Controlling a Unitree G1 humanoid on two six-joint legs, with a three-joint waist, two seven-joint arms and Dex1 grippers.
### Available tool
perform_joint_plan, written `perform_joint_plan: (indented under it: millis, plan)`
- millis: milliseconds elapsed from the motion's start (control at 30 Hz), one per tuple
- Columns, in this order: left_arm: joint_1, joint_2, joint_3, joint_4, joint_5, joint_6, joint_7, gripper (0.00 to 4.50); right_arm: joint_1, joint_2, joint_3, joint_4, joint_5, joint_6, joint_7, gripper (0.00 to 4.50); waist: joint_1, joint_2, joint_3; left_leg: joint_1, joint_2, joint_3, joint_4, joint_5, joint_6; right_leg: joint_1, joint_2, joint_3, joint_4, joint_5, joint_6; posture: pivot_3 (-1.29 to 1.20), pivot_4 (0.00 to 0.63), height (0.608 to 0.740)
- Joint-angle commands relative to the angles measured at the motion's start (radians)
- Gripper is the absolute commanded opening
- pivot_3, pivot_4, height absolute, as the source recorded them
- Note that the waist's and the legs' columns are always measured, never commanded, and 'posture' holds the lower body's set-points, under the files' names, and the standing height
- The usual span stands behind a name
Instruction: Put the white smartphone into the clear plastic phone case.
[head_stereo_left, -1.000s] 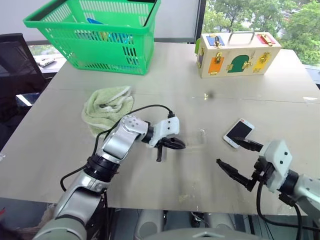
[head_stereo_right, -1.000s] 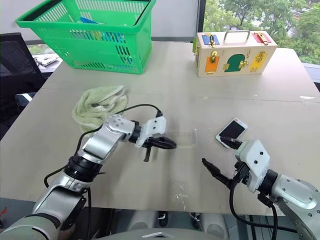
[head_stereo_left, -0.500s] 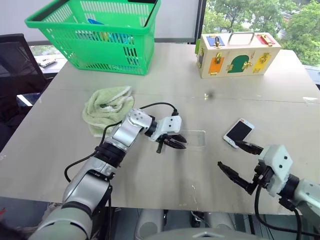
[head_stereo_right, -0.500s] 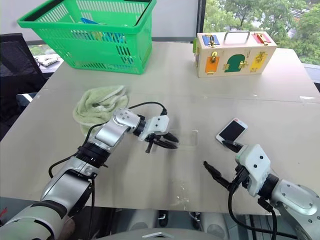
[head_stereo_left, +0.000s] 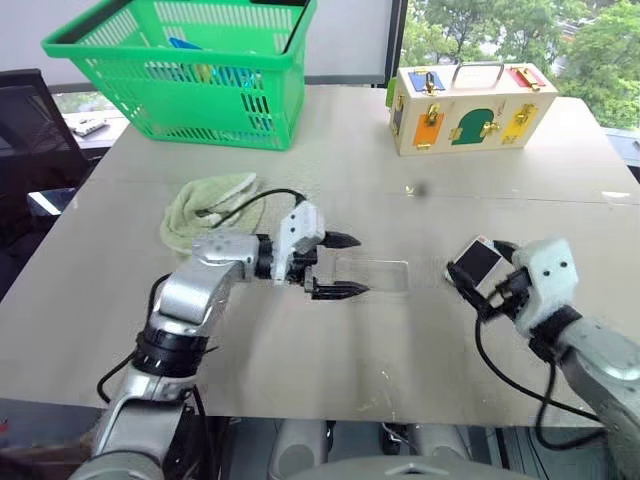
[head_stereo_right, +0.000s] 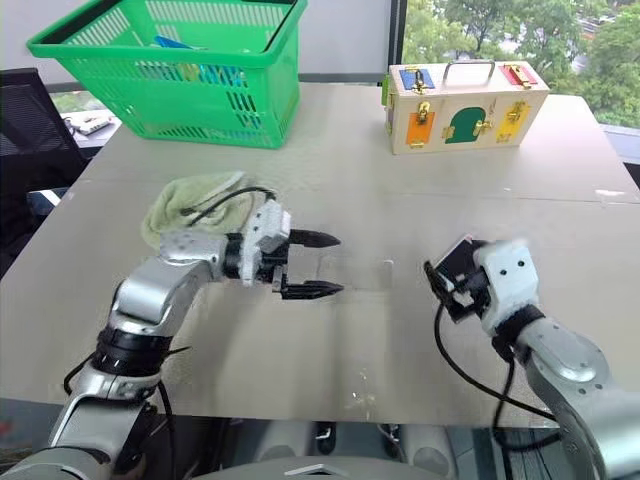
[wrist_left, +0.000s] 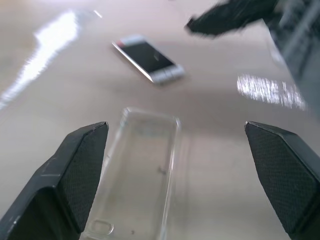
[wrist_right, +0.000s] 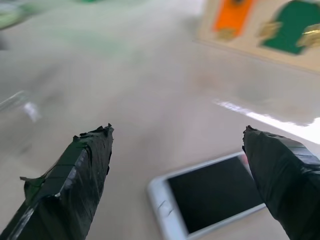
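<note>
Right gripper (wrist_right: 175, 180), fingers spread wide, is poised over white smartphone (wrist_right: 210, 192), nothing pinched. Left gripper (head_stereo_left: 338, 265) is spread too, clear plastic phone case (wrist_left: 137, 175) lying flat on table (head_stereo_left: 300, 350) between its tips. Step judged: phone pickup; next calls for closing across phone's narrow sides. Phone lies screen-up, long axis diagonal; case's runs left-right.
</note>
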Motion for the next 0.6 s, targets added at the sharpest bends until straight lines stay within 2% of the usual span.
perform_joint_plan:
  millis: [33, 133, 233, 500, 600]
  plan:
    - [-0.003, 0.001, 0.095, -0.11, -0.101, 0.057, 0.081, 4.48, -0.084, 0.096, 0.0, -0.034, -0.06, 0.161, -0.169, 4.5, 0.001, 0.0, 0.0, 0.0, 0.0, 0.0, 0.0, 0.0, 0.0, 0.0, 0.0, 0.0, 0.0, 0.0, 0.0, 0.0, 0.15, 0.74]
    - [0.004, -0.001, 0.129, -0.085, -0.129, 0.012, 0.084, 4.48, -0.255, 0.222, -0.049, -0.041, -0.109, 0.543, -0.287, 4.5, -0.005, 0.0, 0.0, 0.0, 0.0, 0.0, 0.0, 0.0, 0.0, 0.0, 0.0, 0.0, 0.0, 0.001, 0.002, 0.0, 0.15, 0.74]
    - [0.002, -0.011, 0.119, -0.057, -0.142, -0.016, 0.087, 4.48, -0.376, 0.325, -0.116, -0.023, -0.148, 0.739, -0.311, 4.5, -0.003, 0.001, -0.001, 0.0, 0.0, 0.002, 0.0, 0.0, 0.0, -0.001, 0.001, 0.002, 0.001, 0.002, 0.002, 0.0, 0.15, 0.74]
    - [-0.051, -0.059, 0.051, 0.031, -0.15, -0.036, 0.071, 4.48, -0.468, 0.582, -0.22, 0.088, -0.228, 0.792, -0.394, 4.5, -0.006, 0.001, -0.001, -0.002, -0.001, 0.004, -0.003, 0.0, 0.0, -0.004, 0.002, 0.004, 0.0, 0.002, 0.002, 0.0, 0.15, 0.74]
    - [-0.067, -0.045, 0.019, 0.058, -0.151, -0.034, 0.027, 4.48, -0.539, 0.671, -0.282, 0.179, -0.281, 0.792, -0.434, 4.5, -0.016, 0.002, -0.001, -0.001, -0.001, 0.006, -0.004, 0.0, 0.0, -0.006, 0.003, 0.006, 0.001, 0.002, 0.003, 0.0, 0.15, 0.74]
